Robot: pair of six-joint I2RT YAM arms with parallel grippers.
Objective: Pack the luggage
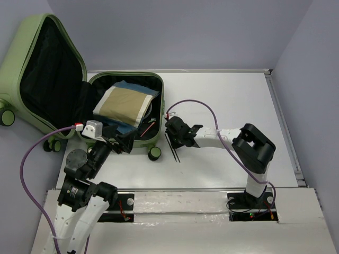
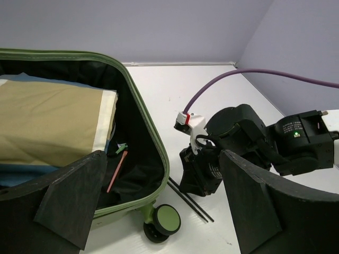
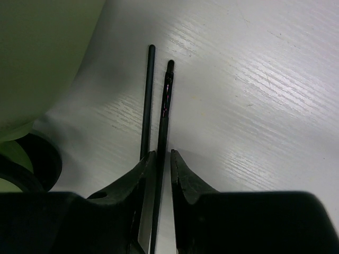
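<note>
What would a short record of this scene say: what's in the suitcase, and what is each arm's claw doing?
luggage: open, lid swung to the left
inside: beige folded cloth lying on blue cloth
left gripper: open, empty, at the case's near edge
right gripper: closed down around one black stick on the table
second black stick: lying alongside, outside the fingers

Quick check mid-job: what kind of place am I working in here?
Likely a lab robot cell, not a home: a white table boxed by plain lilac walls, arms bolted at its edge, one open suitcase as prop.
</note>
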